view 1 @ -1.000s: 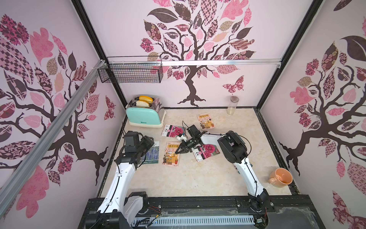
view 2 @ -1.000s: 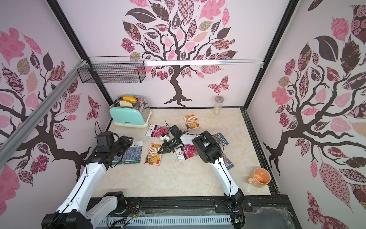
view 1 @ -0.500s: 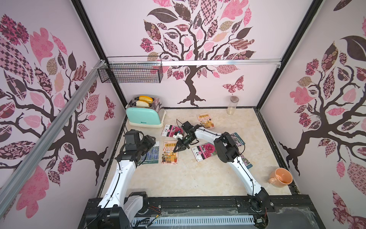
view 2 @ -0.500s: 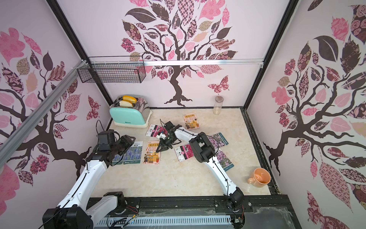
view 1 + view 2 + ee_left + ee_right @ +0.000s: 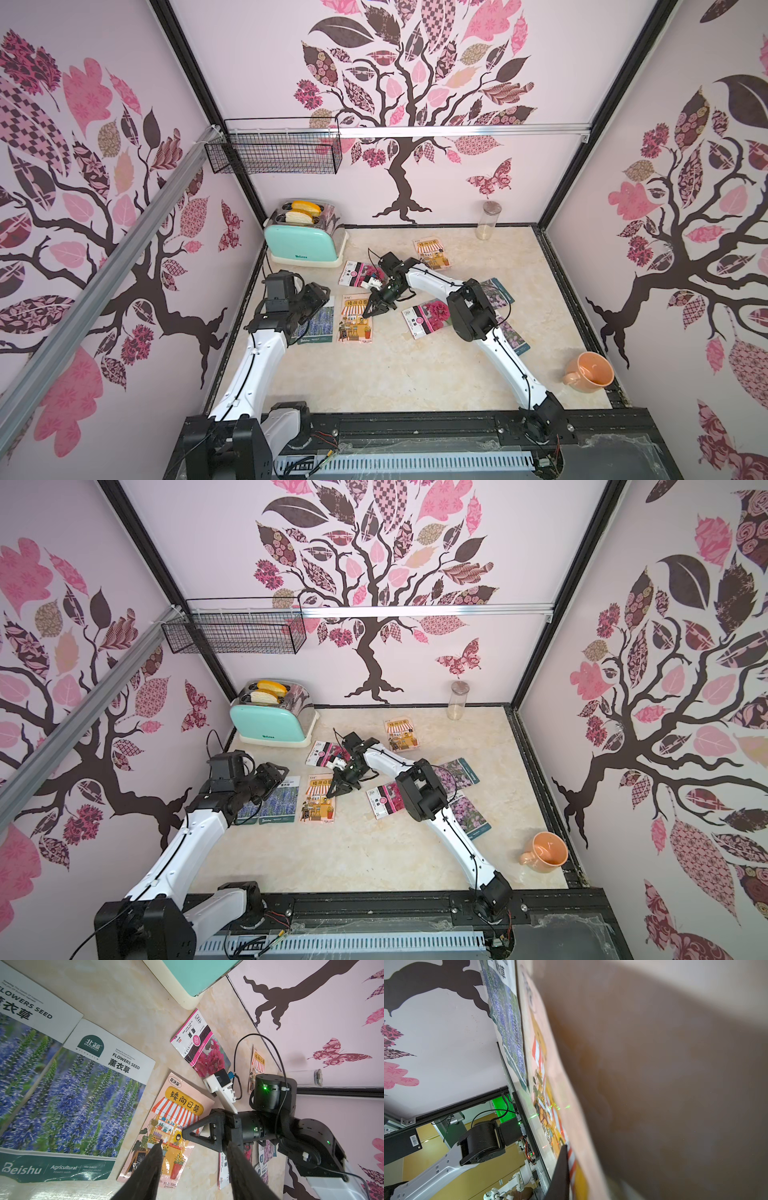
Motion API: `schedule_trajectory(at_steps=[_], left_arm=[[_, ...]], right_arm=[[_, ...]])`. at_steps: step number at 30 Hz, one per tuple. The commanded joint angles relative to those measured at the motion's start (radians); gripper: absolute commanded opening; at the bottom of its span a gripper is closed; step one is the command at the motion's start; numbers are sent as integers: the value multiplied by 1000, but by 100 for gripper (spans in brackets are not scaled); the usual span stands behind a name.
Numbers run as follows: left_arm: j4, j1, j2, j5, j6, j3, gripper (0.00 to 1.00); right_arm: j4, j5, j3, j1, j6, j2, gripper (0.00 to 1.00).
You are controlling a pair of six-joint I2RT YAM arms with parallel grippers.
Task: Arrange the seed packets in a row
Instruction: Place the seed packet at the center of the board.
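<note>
Since a second ago your right arm's elbow has swung toward 9 o'clock, baring the lilac packets point(image 5: 459, 773) at 3 o'clock of the table point(image 5: 395, 374); the arm still covers their inner edges. The right hand point(image 5: 366, 313) is closed on the edge of the orange awning packet point(image 5: 353, 332), moving it along, which lies a little toward 9 o'clock from centre.

The right wrist view is mostly a brown blur; only slivers of that packet and of lavender print show. The left hand point(image 5: 195, 1153) is released, fingers apart and empty, over the two lavender packets point(image 5: 89, 1105) at 9 o'clock. In both top views the left arm hides much of them, and the left wrist view shows their edges overlapping.

One magenta packet point(image 5: 357, 272) lies at 11 o'clock, partly behind the right wrist; another magenta packet point(image 5: 430, 316) sits near centre, partly behind the elbow. A second awning packet point(image 5: 432, 251) lies at 12 o'clock.

Round the edges you have the toaster point(image 5: 299, 249) at 10 o'clock, the glass jar point(image 5: 488, 222) at 1, the orange mug point(image 5: 590, 372) at 4, and the wire basket point(image 5: 274, 158) on the wall.
</note>
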Motion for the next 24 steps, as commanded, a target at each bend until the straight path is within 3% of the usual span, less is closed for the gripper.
schedule_trajectory(at_steps=[1,7,24], left_arm=[[22,6,3,18,30,0,52],[16,6,12,24,43,0,52],[31,6,82,67,73,-7,51]], right_arm=[[-23,94,5,20,16,54,7],[-40,107,6,23,2,52,9],[-93,135,72,38,-32,88,29]])
